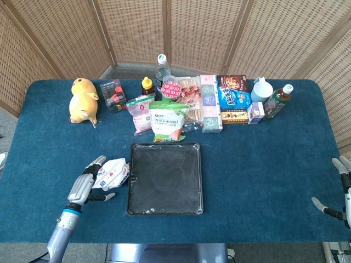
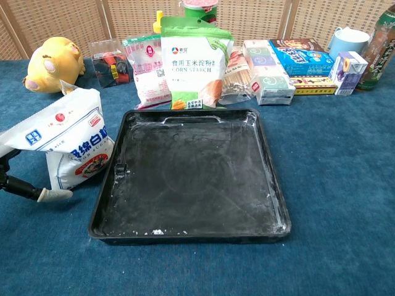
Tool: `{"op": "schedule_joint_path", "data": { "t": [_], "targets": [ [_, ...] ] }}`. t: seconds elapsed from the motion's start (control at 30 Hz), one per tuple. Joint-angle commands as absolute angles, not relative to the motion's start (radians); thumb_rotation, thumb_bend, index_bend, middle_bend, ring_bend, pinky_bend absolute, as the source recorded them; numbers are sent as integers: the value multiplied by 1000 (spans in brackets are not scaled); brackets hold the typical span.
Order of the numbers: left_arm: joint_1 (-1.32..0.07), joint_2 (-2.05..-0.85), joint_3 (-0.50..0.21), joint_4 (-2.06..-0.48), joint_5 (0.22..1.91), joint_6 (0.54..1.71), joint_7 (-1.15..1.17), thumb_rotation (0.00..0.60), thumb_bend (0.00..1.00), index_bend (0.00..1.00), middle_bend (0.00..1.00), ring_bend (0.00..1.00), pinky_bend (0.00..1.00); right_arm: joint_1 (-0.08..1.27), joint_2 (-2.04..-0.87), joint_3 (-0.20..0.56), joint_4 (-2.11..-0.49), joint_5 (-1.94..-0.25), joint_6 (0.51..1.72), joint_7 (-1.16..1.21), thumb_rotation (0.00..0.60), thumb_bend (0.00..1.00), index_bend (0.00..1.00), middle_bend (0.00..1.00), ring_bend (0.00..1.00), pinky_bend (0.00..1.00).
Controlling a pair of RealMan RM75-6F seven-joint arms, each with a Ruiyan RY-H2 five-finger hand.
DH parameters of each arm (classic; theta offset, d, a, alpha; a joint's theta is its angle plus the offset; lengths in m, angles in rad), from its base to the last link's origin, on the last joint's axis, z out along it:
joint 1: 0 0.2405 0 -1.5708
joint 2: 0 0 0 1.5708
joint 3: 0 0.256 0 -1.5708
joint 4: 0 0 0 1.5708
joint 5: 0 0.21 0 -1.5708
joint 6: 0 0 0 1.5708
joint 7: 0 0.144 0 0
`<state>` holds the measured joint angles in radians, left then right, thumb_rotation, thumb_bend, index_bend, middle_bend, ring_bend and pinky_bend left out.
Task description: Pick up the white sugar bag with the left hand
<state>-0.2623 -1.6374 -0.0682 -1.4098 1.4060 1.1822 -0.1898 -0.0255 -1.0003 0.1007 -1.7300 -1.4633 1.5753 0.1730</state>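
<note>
The white sugar bag (image 1: 113, 172) (image 2: 71, 140) stands on the blue table just left of the black tray (image 1: 164, 178) (image 2: 191, 176). My left hand (image 1: 86, 185) is open right beside the bag's left side, fingers spread toward it; whether they touch it is unclear. In the chest view only one of its fingertips (image 2: 52, 195) shows, low beside the bag's bottom corner. My right hand (image 1: 343, 189) is open at the table's far right edge, holding nothing.
A row of groceries lines the back: a yellow plush toy (image 1: 82, 100), a corn starch bag (image 1: 167, 121), a pink pouch (image 1: 141, 112), bottles, boxes (image 1: 233, 98) and a white jug (image 1: 262, 89). A woven screen stands behind the table.
</note>
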Motion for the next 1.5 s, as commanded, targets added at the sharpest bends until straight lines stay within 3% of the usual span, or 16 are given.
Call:
{"op": "schedule_joint_path", "data": {
  "t": [0.03,0.2,0.33,0.4,0.47,0.57,0.73,1.1,1.27,1.5],
  "targets": [
    [-274,-1646,-72,-1414,1402,1169,-199,600,31,0,0,0,60,-26,-999,100,-1731,-1465,1575,176,600,37,0,0,11,3],
    [-304,-1685,-91,-1386,1402,1162,-158,600,150,5,0,0,60,-27,-994,102,-1734,-1462,1575,192,600,37,0,0,12,3],
    [-308,-1727,-101,-1351,1407,1196,-136,600,255,117,9,6,117,-29,-989,102,-1734,-1463,1577,204,600,37,0,0,11,3],
    [-302,-1751,-106,-1322,1414,1232,-125,600,281,215,76,65,213,-30,-988,104,-1731,-1460,1578,212,600,36,0,0,11,3],
    [-299,-1772,-112,-1298,1422,1262,-124,600,304,360,273,243,382,-30,-986,105,-1731,-1457,1576,218,600,36,0,0,11,3],
    [-298,-1789,-113,-1271,1434,1285,-137,600,333,502,504,454,555,-30,-983,107,-1731,-1456,1576,225,600,37,0,0,12,3],
    [-298,-1810,-117,-1239,1454,1324,-168,600,380,642,641,588,642,-32,-982,107,-1732,-1458,1579,230,600,37,0,0,12,3],
    [-292,-1755,-113,-1247,1522,1410,-277,600,397,685,676,621,661,-27,-988,105,-1734,-1457,1570,214,600,37,0,0,11,2],
    [-329,-1612,-92,-1334,1615,1412,-277,600,401,697,680,625,679,-26,-990,104,-1738,-1456,1567,203,600,36,0,0,11,1],
    [-472,-1354,-112,-1521,1774,1289,122,600,402,723,681,626,679,-24,-993,101,-1745,-1461,1564,190,600,37,0,0,12,1]
  ]
}}
